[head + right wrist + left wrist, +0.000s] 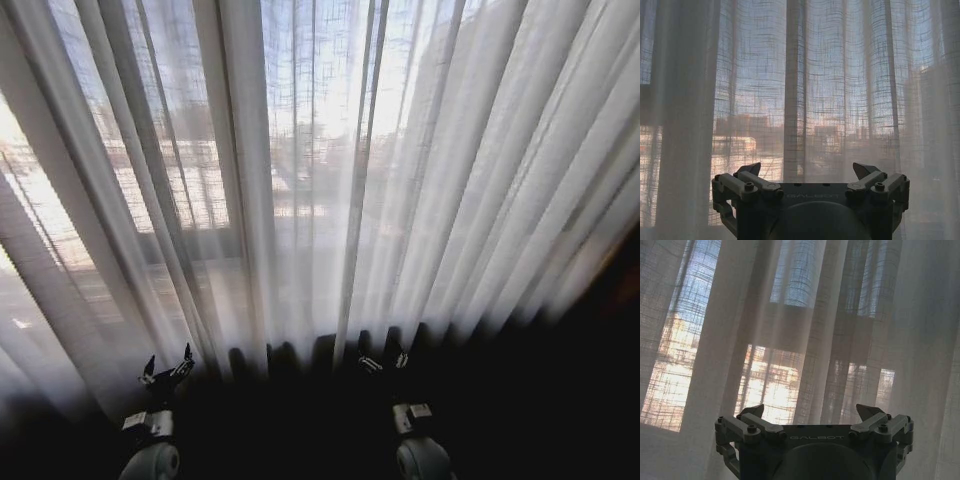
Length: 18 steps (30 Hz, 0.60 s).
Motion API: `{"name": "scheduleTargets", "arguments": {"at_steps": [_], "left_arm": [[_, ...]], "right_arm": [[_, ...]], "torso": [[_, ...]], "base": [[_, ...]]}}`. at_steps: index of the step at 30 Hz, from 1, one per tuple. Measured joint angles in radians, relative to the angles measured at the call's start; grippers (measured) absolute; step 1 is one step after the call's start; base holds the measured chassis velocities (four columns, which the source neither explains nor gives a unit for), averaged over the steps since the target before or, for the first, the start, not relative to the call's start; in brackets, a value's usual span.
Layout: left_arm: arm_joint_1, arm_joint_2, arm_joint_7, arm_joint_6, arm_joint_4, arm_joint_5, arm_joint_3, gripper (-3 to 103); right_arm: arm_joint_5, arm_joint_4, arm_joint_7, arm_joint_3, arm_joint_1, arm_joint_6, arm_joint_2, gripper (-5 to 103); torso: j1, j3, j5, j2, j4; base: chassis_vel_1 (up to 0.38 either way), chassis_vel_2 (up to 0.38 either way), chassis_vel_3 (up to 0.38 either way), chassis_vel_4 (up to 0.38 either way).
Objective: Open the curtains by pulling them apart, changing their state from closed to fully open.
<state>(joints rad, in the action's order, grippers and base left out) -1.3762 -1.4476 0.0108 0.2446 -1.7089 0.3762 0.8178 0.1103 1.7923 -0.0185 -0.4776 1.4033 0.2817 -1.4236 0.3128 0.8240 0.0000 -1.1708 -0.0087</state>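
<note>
- The curtains [330, 170] hang shut across the whole window, sheer white pleats falling to a dark hem line just ahead of both grippers; no gap shows between the two panels, and where one ends and the other begins is hard to make out.
- Through the weave, buildings and dark window frame bars [195, 150] show only as blurred shapes.
- The floor below the curtains is in deep shadow, with nothing legible there.
- The left gripper [166, 368] sits low before the curtains, left of the centre pleats, its fingers [754, 412] spread wide and gripping nothing.
- The right gripper [383, 360] sits low before the centre pleats, partly lost in shadow, its fingers [865, 170] likewise spread and empty.
- Each gripper body carries the raised word "GALBOT".
</note>
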Motion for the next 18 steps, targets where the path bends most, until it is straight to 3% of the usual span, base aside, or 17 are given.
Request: {"name": "scheduleTargets", "arguments": {"at_steps": [15, 18], "left_arm": [[0.0, 0.0, 0.0, 0.0, 0.0, 0.0, 0.0, 100], [0.0, 0.0, 0.0, 0.0, 0.0, 0.0, 0.0, 100]], "right_arm": [[-0.03, -0.047, 0.022, 0.03, -0.047, 0.024, 0.023, 100], [-0.042, -0.075, 0.04, 0.059, -0.086, 0.017, 0.032, 100]], "torso": [[0.0, 0.0, -0.0002, 0.0, -0.0002], [0.001, 0.0, -0.0007, 0.0, -0.0005]], "base": [[-0.268, 0.255, 0.274, -0.254], [-0.145, 0.168, 0.11, -0.159]]}}
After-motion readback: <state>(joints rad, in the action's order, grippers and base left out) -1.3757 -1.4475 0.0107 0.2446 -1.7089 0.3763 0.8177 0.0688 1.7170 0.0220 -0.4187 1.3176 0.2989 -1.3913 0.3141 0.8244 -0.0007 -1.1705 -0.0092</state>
